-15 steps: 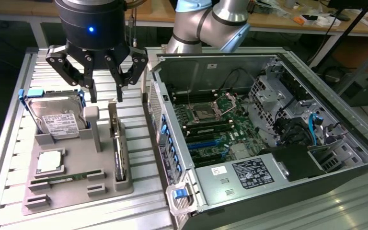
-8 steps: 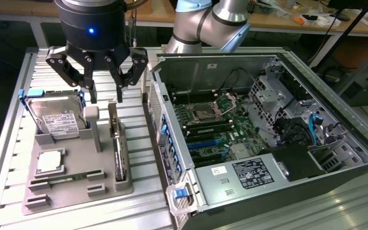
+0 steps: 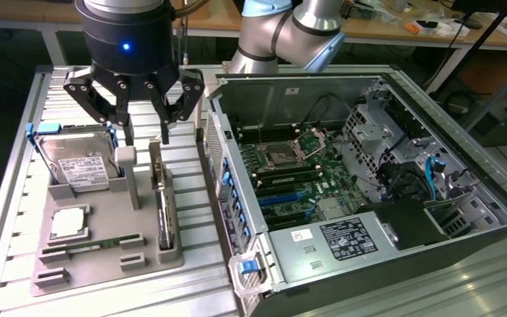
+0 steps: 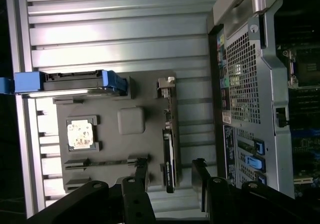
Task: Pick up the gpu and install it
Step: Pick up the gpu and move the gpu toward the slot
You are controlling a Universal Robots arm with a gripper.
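Note:
The gpu [image 3: 163,211] stands on its long edge in a slot of the grey holder tray [image 3: 103,267], a thin dark card with a metal bracket at one end. My black gripper [image 3: 147,140] hangs well above the card's near part with its fingers open and nothing between them. In the wrist view, the gpu [image 4: 169,156] runs between my two fingertips, and my gripper [image 4: 170,184] straddles one end of it without gripping. The bracket [image 4: 166,84] is at the other end.
The tray also holds a hard drive [image 3: 77,166] in a blue carrier, a CPU [image 3: 67,224] and a memory stick [image 3: 90,246]. The open computer case [image 3: 359,178] lies close on the exterior view's right, motherboard [image 3: 298,175] exposed. Its side wall [image 4: 245,79] borders the tray.

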